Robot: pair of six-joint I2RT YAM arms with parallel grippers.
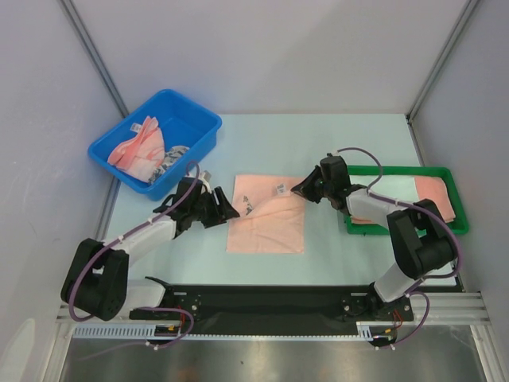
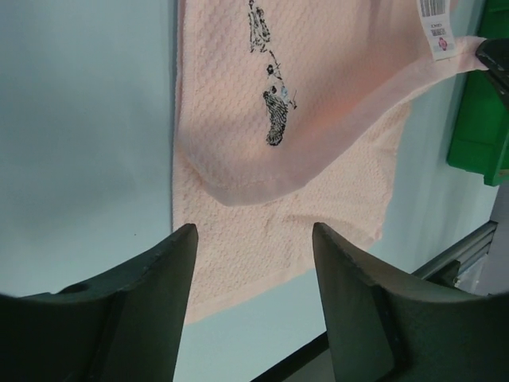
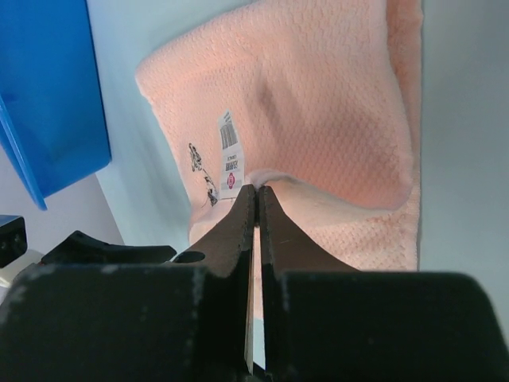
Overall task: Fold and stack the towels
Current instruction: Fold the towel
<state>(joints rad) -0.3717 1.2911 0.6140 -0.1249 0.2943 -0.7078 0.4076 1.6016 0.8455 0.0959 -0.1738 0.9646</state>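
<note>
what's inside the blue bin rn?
Blue bin holds a crumpled pink towel with white stripes and a patterned cloth beside it. Anything beneath that heap is covered.

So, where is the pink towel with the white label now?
In the top view the pink towel lies centrally, between the left hand and the right hand, which pinches its corner beside the green tray.

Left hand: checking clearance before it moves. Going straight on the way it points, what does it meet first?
Probably the pink towel, spread right ahead of the open left hand; how high the hand sits above it is unclear.
</note>
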